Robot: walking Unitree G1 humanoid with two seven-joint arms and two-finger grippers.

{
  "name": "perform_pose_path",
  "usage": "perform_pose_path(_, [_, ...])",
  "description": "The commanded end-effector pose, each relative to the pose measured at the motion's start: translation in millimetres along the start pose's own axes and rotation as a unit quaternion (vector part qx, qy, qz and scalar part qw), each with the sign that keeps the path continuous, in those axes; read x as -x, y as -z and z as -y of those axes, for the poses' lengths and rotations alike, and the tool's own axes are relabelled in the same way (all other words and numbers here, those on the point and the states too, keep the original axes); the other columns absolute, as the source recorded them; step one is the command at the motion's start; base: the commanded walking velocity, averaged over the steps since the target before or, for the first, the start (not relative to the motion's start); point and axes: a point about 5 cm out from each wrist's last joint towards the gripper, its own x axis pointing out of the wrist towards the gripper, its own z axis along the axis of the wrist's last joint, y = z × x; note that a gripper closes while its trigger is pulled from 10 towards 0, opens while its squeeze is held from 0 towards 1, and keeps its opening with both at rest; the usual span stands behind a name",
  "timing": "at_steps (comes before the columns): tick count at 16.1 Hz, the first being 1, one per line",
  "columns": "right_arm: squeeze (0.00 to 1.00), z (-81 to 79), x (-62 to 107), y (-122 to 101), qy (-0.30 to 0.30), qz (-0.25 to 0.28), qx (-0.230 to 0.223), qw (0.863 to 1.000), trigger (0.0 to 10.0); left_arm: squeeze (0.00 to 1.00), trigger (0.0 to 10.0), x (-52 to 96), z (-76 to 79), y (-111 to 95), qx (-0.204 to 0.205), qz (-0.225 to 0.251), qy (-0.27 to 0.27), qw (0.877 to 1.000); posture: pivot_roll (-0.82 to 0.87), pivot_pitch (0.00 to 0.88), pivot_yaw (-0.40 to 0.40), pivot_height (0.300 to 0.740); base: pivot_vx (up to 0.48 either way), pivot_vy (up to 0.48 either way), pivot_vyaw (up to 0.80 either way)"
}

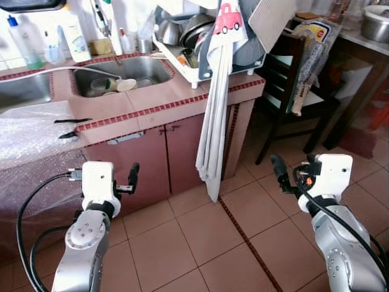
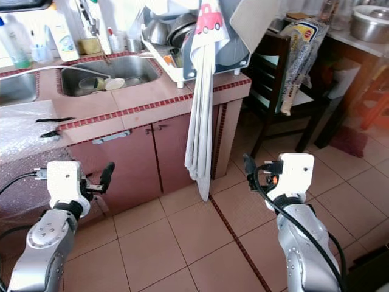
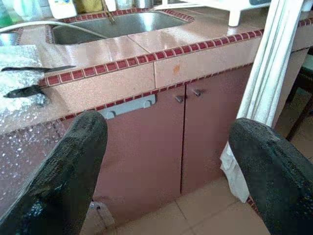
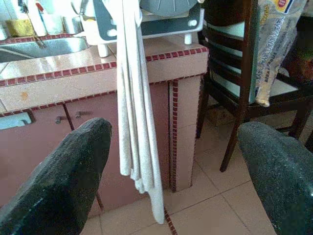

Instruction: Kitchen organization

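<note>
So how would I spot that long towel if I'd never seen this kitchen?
Find the tiled counter with the sink. At its right end stands a dish rack; the white towel hangs from it, down past the cabinet doors almost to the floor. A red car picture tops it.

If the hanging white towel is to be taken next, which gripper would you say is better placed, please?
Probably the right gripper: it hangs open beside the white towel, while the left gripper faces the cabinet doors, farther off.
</note>
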Motion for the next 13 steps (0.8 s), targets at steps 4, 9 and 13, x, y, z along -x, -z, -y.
perform_pose_path(4, [0.00,-10.9,-2.8,-16.7,-0.028,0.031,0.015,0.999,10.0,0.00,10.0,-8.5,1.1,-6.8,0.008,0.003,-0.013,1.000,-0.10,0.020,0.003,0.740,0.000,0.000,0.00])
perform_pose_path(9, [0.00,-12.1,-3.6,-13.9,-0.028,0.026,0.016,0.999,10.0,0.00,10.0,-10.9,6.8,-12.1,0.007,0.011,-0.002,1.000,-0.10,0.016,0.008,0.740,0.000,0.000,0.80])
perform_pose_path(13, [0.00,-11.9,-5.2,-12.7,-0.026,0.026,0.002,0.999,10.0,0.00,10.0,-11.3,5.1,-8.3,0.016,-0.004,-0.004,1.000,-0.10,0.007,0.006,0.740,0.000,0.000,0.18])
